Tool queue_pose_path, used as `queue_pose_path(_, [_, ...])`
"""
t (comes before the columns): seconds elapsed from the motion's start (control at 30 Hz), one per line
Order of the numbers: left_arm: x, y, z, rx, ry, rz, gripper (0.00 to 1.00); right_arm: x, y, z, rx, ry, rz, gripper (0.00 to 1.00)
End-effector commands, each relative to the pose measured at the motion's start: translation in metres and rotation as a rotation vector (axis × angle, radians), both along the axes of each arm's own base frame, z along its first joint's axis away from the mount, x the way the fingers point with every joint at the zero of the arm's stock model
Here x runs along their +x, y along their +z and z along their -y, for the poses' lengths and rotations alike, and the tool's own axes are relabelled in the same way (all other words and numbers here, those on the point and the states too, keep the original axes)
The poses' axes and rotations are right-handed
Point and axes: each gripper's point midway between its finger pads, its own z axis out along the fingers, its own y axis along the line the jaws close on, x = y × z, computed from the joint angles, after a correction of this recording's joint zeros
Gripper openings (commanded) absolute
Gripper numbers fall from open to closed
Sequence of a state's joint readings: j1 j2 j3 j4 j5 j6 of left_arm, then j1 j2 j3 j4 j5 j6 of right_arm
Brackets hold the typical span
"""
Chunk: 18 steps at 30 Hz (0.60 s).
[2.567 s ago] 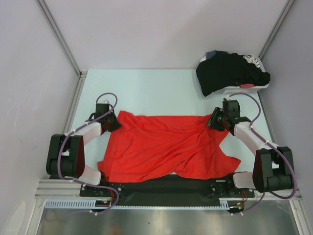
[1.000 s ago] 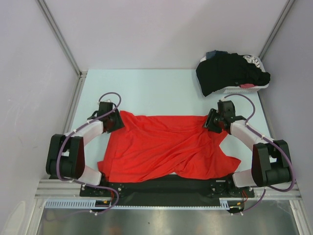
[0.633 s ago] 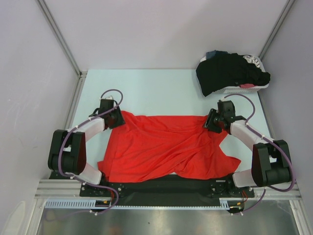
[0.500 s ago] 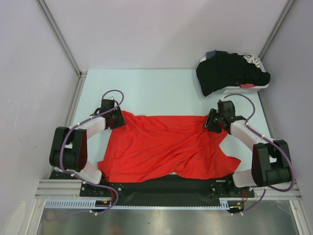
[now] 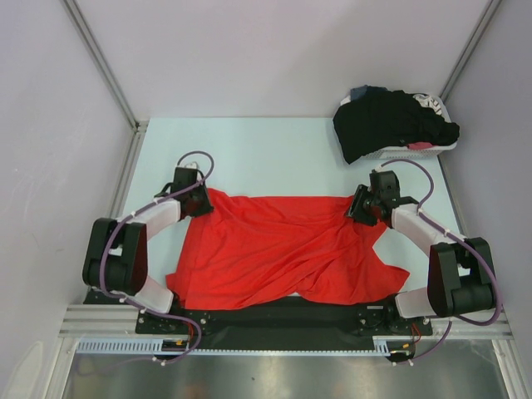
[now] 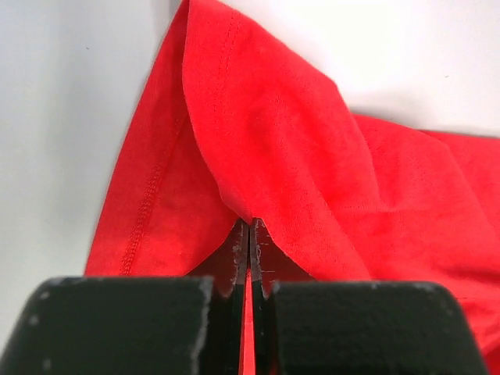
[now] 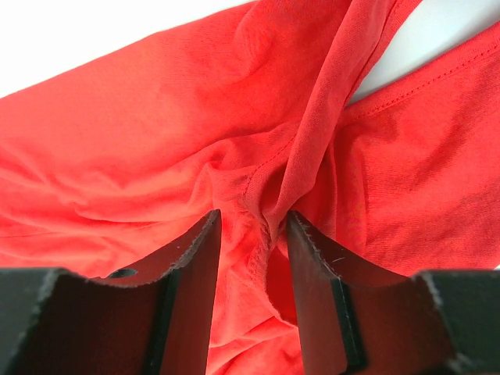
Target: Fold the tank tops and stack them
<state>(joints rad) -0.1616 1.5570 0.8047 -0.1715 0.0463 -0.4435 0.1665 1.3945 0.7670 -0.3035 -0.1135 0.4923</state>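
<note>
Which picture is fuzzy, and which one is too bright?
Left wrist view: the red tank top is crisp at its stitching but fuzzy at the far edge, and the shut left gripper looks soft up close. Right wrist view: the table is washed-out white. Top external view: evenly lit and sharp, with dull glare on the metal strip.

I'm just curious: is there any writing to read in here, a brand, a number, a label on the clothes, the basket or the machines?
None: no word, number or sign can be read in any view.
The red tank top is plain and shows only stitched seams. The black top is plain too. The white basket and the arms carry no marking that I can make out.
</note>
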Motion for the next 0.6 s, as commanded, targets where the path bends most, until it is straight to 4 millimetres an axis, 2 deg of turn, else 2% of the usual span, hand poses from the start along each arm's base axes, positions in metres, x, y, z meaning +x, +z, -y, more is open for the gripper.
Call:
queue_pose_path(0.0, [0.007,0.033,-0.003,0.024,0.013,0.079,0.00,0.009,0.012,0.000,-0.012,0.013,0.049,0.44])
queue_pose_path(0.03, [0.007,0.039,-0.002,0.024,0.012,0.087,0.00,0.009,0.012,0.000,-0.013,0.015,0.050,0.44])
queue_pose_path(0.07, [0.006,0.042,-0.011,0.065,0.044,0.095,0.00,0.009,0.012,0.000,-0.013,0.015,0.048,0.44])
queue_pose_path(0.1, [0.004,0.055,-0.013,0.064,0.055,0.121,0.00,0.008,0.011,0.000,-0.013,0.019,0.045,0.44])
queue_pose_path(0.2, [-0.004,0.071,-0.016,0.055,0.088,0.164,0.00,0.009,0.008,-0.001,-0.012,0.020,0.039,0.44])
queue_pose_path(0.23, [-0.008,0.083,-0.018,0.042,0.098,0.204,0.00,0.009,0.008,-0.002,-0.011,0.020,0.038,0.44])
queue_pose_path(0.3, [-0.012,0.092,-0.024,0.043,0.142,0.235,0.00,0.008,0.005,-0.003,-0.011,0.024,0.031,0.45])
queue_pose_path(0.33, [-0.015,0.103,-0.026,0.037,0.155,0.271,0.00,0.008,0.005,-0.004,-0.009,0.027,0.033,0.45])
queue_pose_path(0.47, [-0.017,0.116,-0.031,0.030,0.180,0.311,0.00,0.008,0.005,-0.006,-0.011,0.034,0.036,0.41])
queue_pose_path(0.57, [-0.017,0.115,-0.029,0.024,0.172,0.302,0.00,0.012,0.010,-0.005,-0.019,0.026,0.055,0.46])
